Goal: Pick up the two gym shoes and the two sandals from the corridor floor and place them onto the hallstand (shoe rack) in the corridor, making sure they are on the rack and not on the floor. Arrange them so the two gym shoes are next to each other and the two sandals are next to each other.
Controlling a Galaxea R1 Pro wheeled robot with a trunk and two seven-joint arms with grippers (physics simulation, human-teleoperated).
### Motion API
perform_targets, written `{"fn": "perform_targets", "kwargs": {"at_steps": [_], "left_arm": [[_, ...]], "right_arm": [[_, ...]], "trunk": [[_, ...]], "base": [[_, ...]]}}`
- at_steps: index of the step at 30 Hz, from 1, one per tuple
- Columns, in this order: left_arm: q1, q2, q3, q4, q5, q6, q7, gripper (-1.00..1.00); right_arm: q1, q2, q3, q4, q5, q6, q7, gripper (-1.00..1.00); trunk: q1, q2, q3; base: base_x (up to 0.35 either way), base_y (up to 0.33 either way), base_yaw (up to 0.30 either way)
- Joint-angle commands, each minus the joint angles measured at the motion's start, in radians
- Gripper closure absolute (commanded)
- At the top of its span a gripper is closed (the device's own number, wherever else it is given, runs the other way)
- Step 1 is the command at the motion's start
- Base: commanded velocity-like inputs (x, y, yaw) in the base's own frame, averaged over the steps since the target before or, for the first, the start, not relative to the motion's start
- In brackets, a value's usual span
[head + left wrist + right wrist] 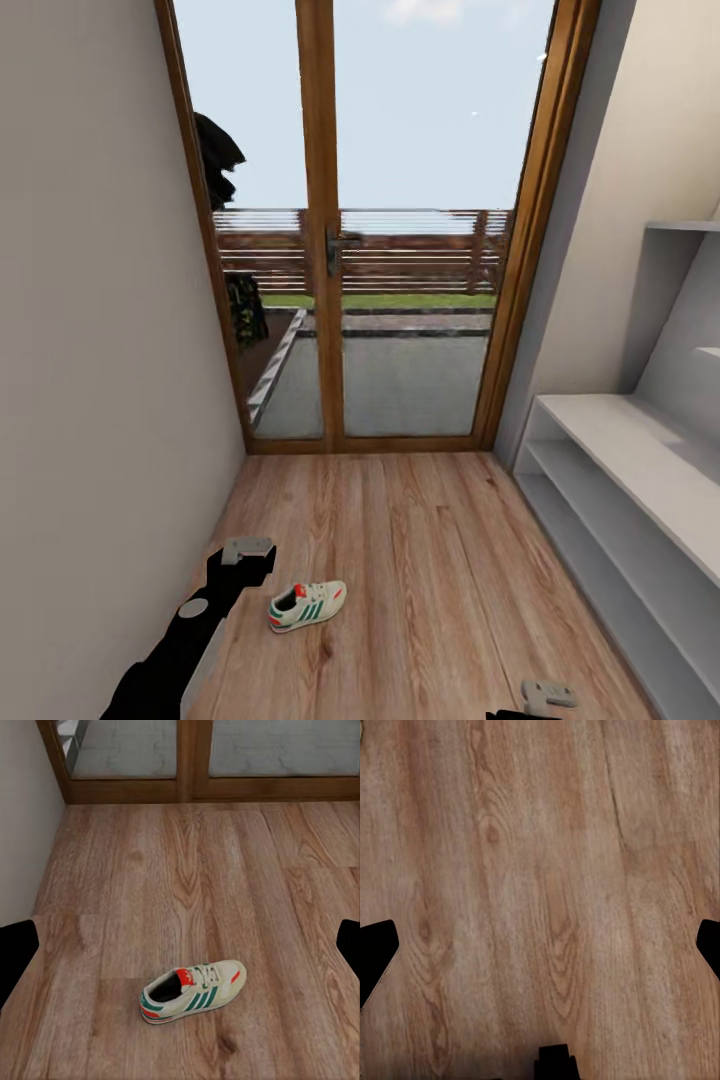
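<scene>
One gym shoe [307,606] on the corridor floor [420,560], both arms held above it.

The shoe lies on its sole at about 7 o'clock in the head view, just right of the left end effector [247,550], whose fingers [16,956] stand spread and empty. The right end effector [548,694] at 5 o'clock seems released too. The hallstand [640,480] stands at 3 o'clock, beside the glass door [400,220].
</scene>
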Motion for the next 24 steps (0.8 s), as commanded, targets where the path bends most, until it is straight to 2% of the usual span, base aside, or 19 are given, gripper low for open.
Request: {"fn": "perform_targets", "kwargs": {"at_steps": [1,12,19,24], "left_arm": [[0.0,0.0,0.0,-0.002,0.0,0.006,-0.001,-1.0],[0.0,-0.001,0.0,-0.002,-0.002,0.006,-0.001,-1.0],[0.0,-0.001,-0.004,-0.002,-0.004,0.006,-0.001,-1.0],[0.0,-0.002,-0.005,-0.002,-0.004,0.006,-0.001,-1.0]], "right_arm": [[0.0,0.0,-0.001,-0.002,-0.002,0.005,-0.001,-1.0],[0.0,-0.003,-0.009,-0.004,-0.009,0.004,-0.001,-1.0],[0.0,-0.002,-0.005,-0.007,-0.01,0.004,0.002,-1.0],[0.0,-0.003,-0.004,-0.008,-0.01,0.004,0.004,-1.0]], "trunk": [[0.0,-0.001,-0.001],[0.0,-0.001,-0.001],[0.0,-0.001,-0.003],[0.0,-0.001,-0.003]], "base": [[0.214,0.1,0.0],[0.167,0.114,0.002],[0.047,0.038,0.017],[0.008,0.006,-0.136]]}}
